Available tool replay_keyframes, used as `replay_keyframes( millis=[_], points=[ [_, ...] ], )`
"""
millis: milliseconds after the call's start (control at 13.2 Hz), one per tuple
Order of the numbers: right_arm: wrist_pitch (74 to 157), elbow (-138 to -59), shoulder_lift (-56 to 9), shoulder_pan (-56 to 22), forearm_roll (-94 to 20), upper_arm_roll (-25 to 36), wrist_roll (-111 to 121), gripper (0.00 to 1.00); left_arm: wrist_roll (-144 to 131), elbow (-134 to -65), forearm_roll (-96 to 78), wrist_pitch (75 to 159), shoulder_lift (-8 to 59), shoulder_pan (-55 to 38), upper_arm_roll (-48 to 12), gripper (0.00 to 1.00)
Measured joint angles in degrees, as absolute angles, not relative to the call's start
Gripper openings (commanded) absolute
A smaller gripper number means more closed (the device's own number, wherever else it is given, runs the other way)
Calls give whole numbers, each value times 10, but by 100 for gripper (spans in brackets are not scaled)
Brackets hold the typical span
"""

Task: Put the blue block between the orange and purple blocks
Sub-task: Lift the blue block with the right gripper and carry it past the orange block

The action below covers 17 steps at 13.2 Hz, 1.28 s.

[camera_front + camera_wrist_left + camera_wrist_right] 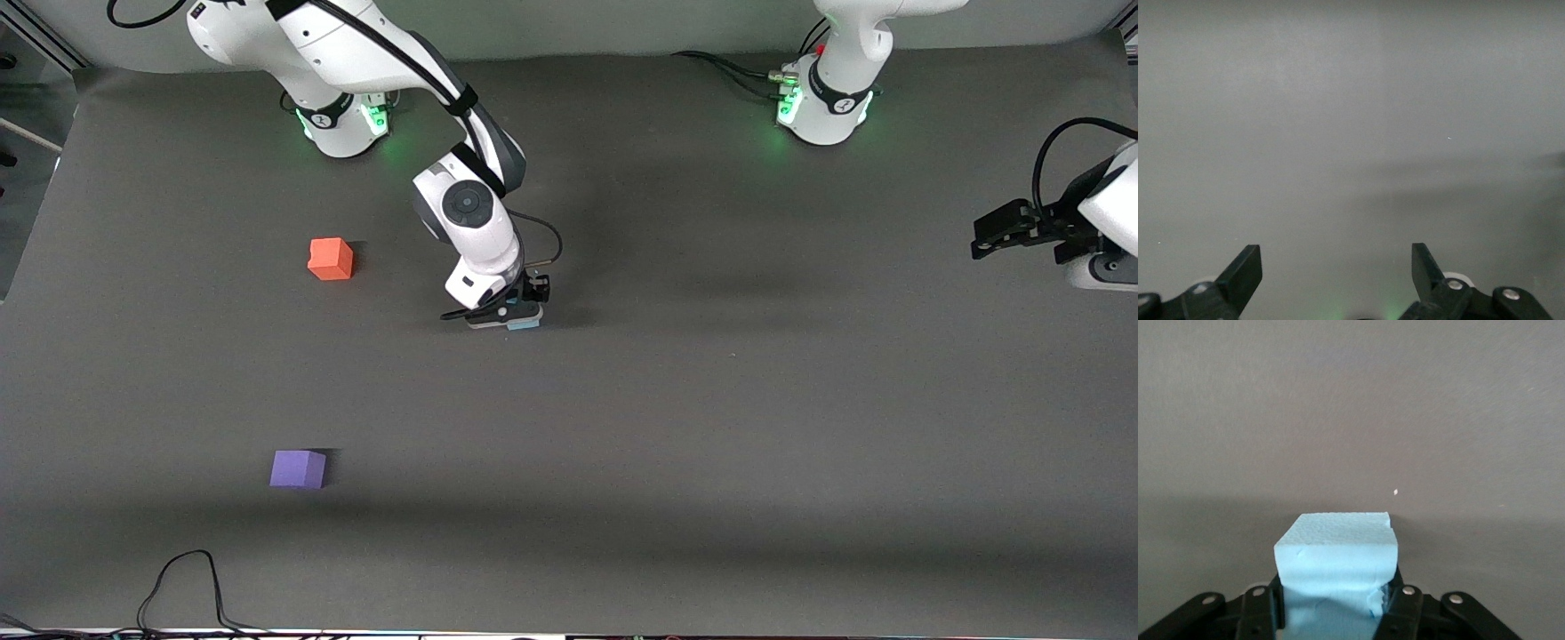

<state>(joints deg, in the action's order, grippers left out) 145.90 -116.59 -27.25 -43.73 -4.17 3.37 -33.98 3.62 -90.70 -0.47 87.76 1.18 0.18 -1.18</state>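
The pale blue block [524, 324] sits at table level near the middle, between the fingers of my right gripper [518, 313]. In the right wrist view the fingers press both sides of the blue block [1335, 550], so the right gripper [1335, 590] is shut on it. The orange block [330, 259] lies toward the right arm's end of the table. The purple block [298, 468] lies nearer to the front camera than the orange one. My left gripper [982, 242] waits open and empty at the left arm's end; its wrist view [1335, 260] shows only bare mat.
A dark grey mat [711, 400] covers the table. A black cable [187, 582] loops on the mat's edge nearest the front camera. The two arm bases [342, 124] [827, 107] stand along the edge farthest from that camera.
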Motion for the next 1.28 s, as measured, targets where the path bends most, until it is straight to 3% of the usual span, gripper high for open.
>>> replay_keyframes(
  millis=[604,906,1283],
  points=[
    [1012,-976,-72,-417,-45,73,-331,50,37,-908,-5,877,11,2,-13,100],
    [950,-963,-26,-416,-46,143,-262,50,37,-908,-4,877,12,2,-13,100],
    [928,-982,-15,-412,-45,305,-108,52,37,-909,-4,878,12,3,-13,100]
  ],
)
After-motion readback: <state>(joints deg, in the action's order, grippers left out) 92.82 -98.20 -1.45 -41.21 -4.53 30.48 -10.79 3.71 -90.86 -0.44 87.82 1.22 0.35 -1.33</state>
